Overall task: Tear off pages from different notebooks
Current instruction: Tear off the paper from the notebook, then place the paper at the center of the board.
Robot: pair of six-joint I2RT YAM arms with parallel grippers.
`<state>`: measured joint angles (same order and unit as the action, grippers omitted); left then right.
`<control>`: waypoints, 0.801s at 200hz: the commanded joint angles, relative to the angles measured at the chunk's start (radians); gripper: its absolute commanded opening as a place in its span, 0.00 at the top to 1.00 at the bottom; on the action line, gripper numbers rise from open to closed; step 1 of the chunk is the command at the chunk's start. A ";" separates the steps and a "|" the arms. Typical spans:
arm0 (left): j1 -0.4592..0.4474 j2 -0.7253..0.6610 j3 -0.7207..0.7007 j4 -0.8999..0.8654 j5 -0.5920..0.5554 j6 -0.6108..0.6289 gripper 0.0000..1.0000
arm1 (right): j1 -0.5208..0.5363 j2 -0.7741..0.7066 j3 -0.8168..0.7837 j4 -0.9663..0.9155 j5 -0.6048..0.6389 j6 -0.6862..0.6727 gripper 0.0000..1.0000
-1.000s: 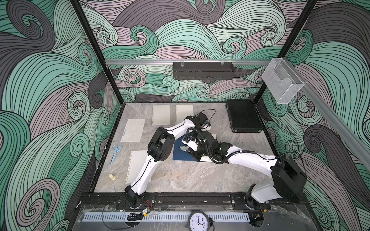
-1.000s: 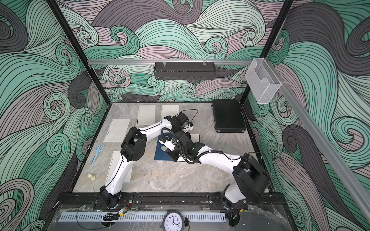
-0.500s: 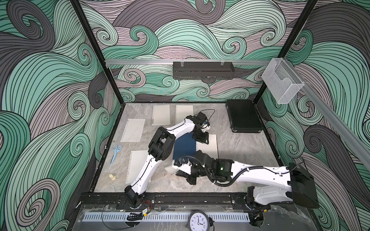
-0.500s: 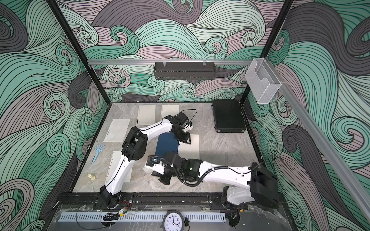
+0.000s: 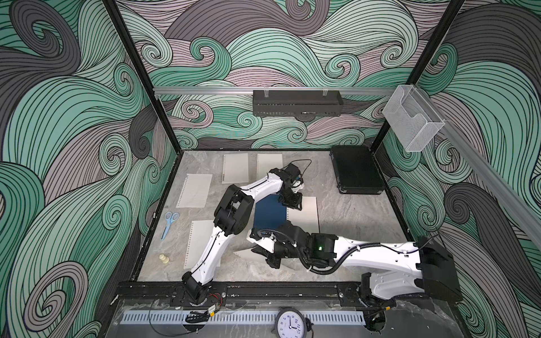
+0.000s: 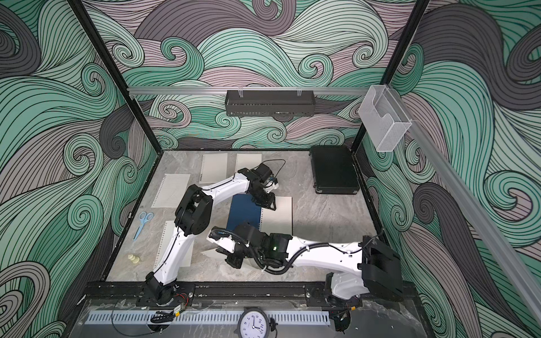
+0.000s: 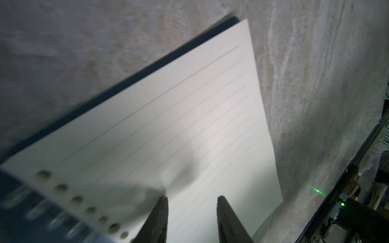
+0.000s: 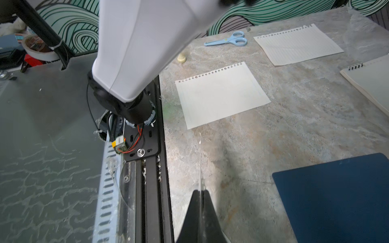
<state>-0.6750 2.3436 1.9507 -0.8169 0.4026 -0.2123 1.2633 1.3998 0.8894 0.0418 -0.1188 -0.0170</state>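
Marble worktop (image 5: 351, 222), swirling green walls (image 5: 73, 117), and we sweep across from the left. First the blue scissors (image 5: 170, 222). Then 2 torn leaves lie flat: a cream page (image 5: 199, 243) near the front rail and a lined page (image 5: 194, 190) behind it, each with 1 ragged, punched long edge. Beyond them sits a cream spiral notebook (image 8: 370, 84).

Now the action! The right tool (image 8: 200, 192) is clenched on a sheet (image 8: 200, 160), seen edge-on in the wrist view, high over the front of the worktop.

Centre stage, the blue-covered notebook (image 5: 269, 212) lies open, its cover flipped to the left. Its cream, faintly ruled top page (image 5: 304, 216) lies to the right. The left tool (image 7: 191, 221) is over that page just beside the holes, fingers apart and gripping nothing. I cannot tell whether it is pressing down. A black case (image 5: 357, 172) sits at the far right rear.

By my read this paper is featherweight and floppy, slides easily on marble and rips readily along the holes. Best bet is to pinch a free outer corner and brace the pad close to the wire.
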 commanded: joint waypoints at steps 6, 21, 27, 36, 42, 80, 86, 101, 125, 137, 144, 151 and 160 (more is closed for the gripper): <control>0.135 -0.222 -0.021 -0.026 -0.111 0.006 0.60 | -0.026 0.077 0.085 0.091 0.037 0.049 1.00; 0.205 -0.330 -0.062 -0.011 -0.164 -0.008 0.59 | -0.045 0.145 0.156 0.084 0.040 0.080 1.00; 0.238 -0.372 -0.084 -0.004 -0.200 -0.017 0.59 | -0.052 0.172 0.183 0.087 0.041 0.089 1.00; 0.280 -0.431 -0.121 0.012 -0.243 -0.023 0.57 | -0.065 0.211 0.216 0.094 0.044 0.103 1.00; 0.302 -0.465 -0.142 0.018 -0.265 -0.026 0.57 | -0.077 0.234 0.239 0.095 0.047 0.115 1.00; 0.440 -0.614 -0.282 0.028 -0.346 -0.037 0.56 | -0.165 0.370 0.380 0.104 -0.022 0.197 1.00; 0.456 -0.632 -0.304 0.038 -0.349 -0.042 0.56 | -0.179 0.396 0.411 0.092 -0.020 0.208 1.00; 0.490 -0.666 -0.358 0.052 -0.351 -0.051 0.56 | -0.223 0.460 0.479 0.068 -0.019 0.249 1.00; 0.517 -0.686 -0.410 0.070 -0.332 -0.059 0.56 | -0.317 0.566 0.586 0.058 -0.093 0.332 1.00; 0.520 -0.683 -0.418 0.068 -0.328 -0.059 0.56 | -0.360 0.623 0.653 0.035 -0.136 0.341 1.00; 0.522 -0.680 -0.423 0.068 -0.327 -0.060 0.56 | -0.379 0.661 0.700 0.002 -0.135 0.339 1.00; 0.523 -0.676 -0.426 0.067 -0.324 -0.061 0.56 | -0.398 0.700 0.757 -0.046 -0.140 0.331 1.00; 0.523 -0.670 -0.426 0.065 -0.316 -0.061 0.56 | -0.422 0.761 0.842 -0.144 -0.170 0.324 1.00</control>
<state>-0.1570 1.6669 1.5135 -0.7586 0.0780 -0.2623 0.8974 2.0560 1.5814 0.0666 -0.2161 0.2749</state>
